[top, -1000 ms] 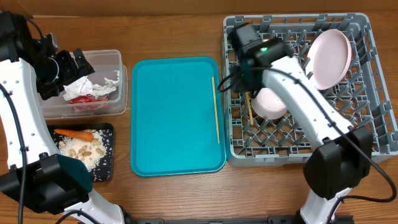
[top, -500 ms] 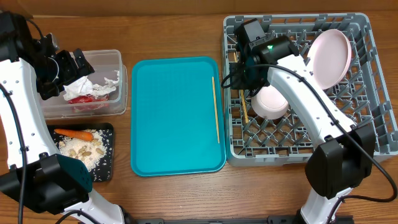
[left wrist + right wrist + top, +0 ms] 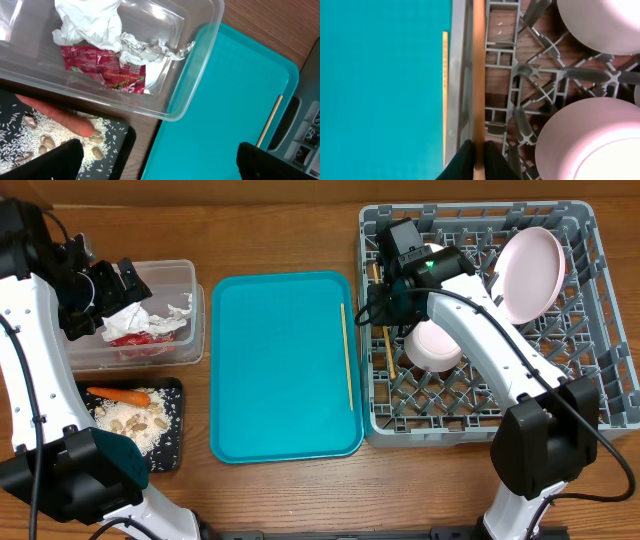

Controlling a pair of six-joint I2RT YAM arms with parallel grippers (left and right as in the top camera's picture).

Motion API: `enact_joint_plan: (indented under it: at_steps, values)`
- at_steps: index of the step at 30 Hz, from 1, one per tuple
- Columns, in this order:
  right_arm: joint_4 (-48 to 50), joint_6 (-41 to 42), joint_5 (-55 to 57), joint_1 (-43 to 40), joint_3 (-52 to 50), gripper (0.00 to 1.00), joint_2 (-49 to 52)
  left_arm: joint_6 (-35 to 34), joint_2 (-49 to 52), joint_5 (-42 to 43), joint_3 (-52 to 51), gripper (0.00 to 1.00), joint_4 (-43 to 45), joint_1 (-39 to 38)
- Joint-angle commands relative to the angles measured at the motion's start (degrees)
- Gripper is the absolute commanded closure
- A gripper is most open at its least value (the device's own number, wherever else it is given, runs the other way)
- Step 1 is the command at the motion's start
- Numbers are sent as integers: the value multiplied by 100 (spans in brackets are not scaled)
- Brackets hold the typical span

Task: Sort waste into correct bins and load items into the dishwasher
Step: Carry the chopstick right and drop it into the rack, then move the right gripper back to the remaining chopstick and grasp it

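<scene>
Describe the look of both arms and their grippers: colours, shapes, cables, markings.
The left arm and the right arm have smooth white rounded shells between black joints, with thin black cables alongside. The left gripper and the right gripper are black, the right's fingers tapering to narrow tips. A small green light glows on the right wrist.

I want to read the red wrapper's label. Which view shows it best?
Left wrist: the red wrapper lies close up in the clear tub, its print visible. Overhead shows only a small red patch by the white napkin. Right wrist misses it entirely.
</scene>
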Motion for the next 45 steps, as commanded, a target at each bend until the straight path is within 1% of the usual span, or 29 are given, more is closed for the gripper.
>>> enact_joint_plan:
  at_steps: [1,16,19,23,26,29,31,39,41,44,45]
  values:
    - [72,0,-15,15,-15,89,-157,-42,-109,87,116,0,-15,-11]
    - [326,129,70,15,-7,88,-111,-42,-109,87,116,0,-15,-11]
    - [348,129,48,15,173,87,-140,-42,-109,87,116,0,-15,-11]
    - [199,131,-492,55,522,85,-267,-42,-109,87,116,0,-15,-11]
    - [313,140,-1038,190,557,85,-358,-42,-109,87,116,0,-15,-11]
    - [361,177,-1008,428,533,85,-350,-42,-109,87,116,0,-15,-11]
    - [415,313,-772,625,481,85,-343,-42,-109,87,116,0,-15,-11]
    - [933,1316,1248,1438,-13,76,-308,-42,-109,87,116,0,-13,-11]
    - [1123,1381,1578,1526,-162,72,-286,-42,-109,87,116,0,-13,-11]
    - [1591,1377,1668,1591,-496,66,-256,-42,-109,87,116,0,-15,-11]
    - [1742,1377,1668,1598,-623,59,-251,-42,-109,87,116,0,-13,-11]
